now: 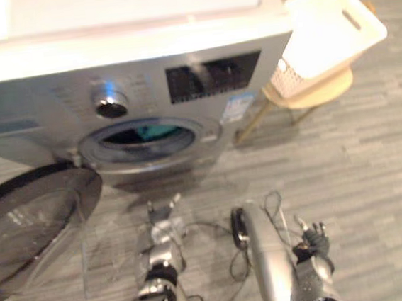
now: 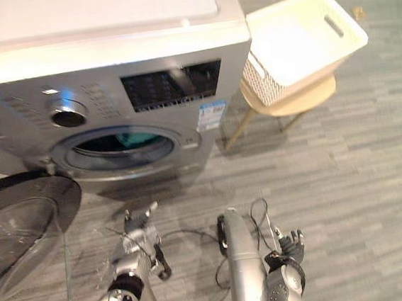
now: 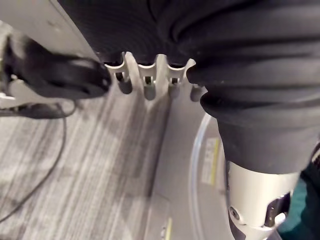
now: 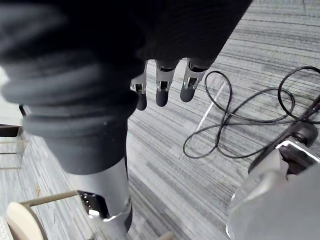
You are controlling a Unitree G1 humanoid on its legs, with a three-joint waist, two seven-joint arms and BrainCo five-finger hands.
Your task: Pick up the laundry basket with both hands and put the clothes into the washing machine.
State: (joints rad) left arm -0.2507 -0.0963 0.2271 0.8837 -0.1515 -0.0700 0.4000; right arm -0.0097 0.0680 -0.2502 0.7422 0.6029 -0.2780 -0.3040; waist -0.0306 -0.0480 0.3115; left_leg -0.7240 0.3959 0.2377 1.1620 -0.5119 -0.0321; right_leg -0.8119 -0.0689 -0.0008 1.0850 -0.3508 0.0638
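Teal clothing [image 1: 153, 131] lies in the open silver washing machine [image 1: 32, 102], the white perforated basket [image 2: 272, 79] looks empty, left hand [image 2: 139, 231] and right hand [image 2: 288, 245] are open and moving: seemingly finished.

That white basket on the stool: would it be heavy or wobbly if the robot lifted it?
Probably light: the basket looks empty and its walls are perforated. It likely holds its shape, having rigid-looking sides and a handle slot. It may tip if nudged, since it overhangs the wooden stool.

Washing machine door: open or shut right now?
Open. The round door is swung out to the robot's left, leaving the drum opening exposed, with something teal visible inside.
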